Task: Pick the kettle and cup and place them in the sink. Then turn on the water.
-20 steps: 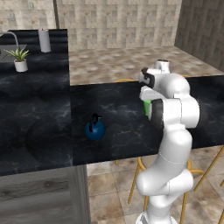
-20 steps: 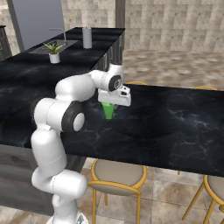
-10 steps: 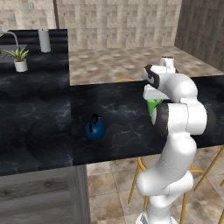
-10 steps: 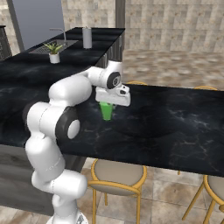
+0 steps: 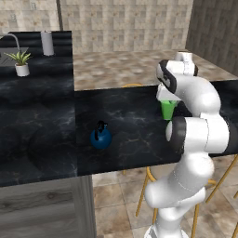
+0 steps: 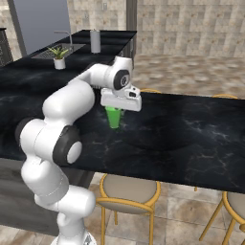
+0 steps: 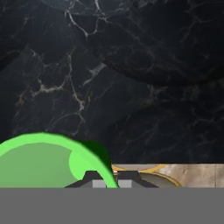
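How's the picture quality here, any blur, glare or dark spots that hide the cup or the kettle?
Left base view: soft but readable; the kettle stands out against the dark counter, the cup partly hidden by the arm. Right base view: evenly lit, no glare, cup bright under the gripper. Hand view: cup rim cropped at the bottom.

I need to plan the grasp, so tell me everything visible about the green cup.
The small bright green tapered cup has no handle, looks like smooth plastic, and is held upright, wide mouth up, above the black marble counter. The robot's hand sits directly over its rim, with the fingertips at the rim's edge. They grip it. Nothing else touches it.
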{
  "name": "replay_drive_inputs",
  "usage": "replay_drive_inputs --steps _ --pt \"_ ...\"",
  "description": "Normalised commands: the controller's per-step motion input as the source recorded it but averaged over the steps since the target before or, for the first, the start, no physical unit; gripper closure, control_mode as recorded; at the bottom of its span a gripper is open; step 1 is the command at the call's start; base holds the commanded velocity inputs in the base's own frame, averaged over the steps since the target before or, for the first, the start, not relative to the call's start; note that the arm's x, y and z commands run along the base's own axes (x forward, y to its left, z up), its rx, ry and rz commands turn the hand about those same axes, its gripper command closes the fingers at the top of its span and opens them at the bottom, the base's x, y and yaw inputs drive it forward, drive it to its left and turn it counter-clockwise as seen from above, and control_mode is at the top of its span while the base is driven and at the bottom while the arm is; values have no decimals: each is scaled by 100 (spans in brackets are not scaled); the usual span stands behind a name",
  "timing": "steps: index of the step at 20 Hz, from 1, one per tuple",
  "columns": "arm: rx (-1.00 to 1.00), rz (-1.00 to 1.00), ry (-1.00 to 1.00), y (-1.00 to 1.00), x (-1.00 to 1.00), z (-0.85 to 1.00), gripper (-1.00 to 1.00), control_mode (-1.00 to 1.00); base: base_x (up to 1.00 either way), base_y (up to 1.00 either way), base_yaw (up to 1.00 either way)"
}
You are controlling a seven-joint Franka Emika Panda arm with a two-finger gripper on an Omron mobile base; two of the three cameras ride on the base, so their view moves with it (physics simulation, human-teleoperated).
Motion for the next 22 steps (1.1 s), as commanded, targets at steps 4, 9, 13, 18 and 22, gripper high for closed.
replay_drive_inputs --steps 4,9,13,18,22 --pt "0 0 0 0 -62 33 100 -100 0 0 0" --pt "0 0 0 18 -48 32 100 -100 0 0 0" --pt "0 0 3 43 -34 23 100 -100 0 0 0" --pt "0 0 2 38 -29 22 100 -100 0 0 0" --pt "0 0 3 29 -28 21 100 -100 0 0 0"
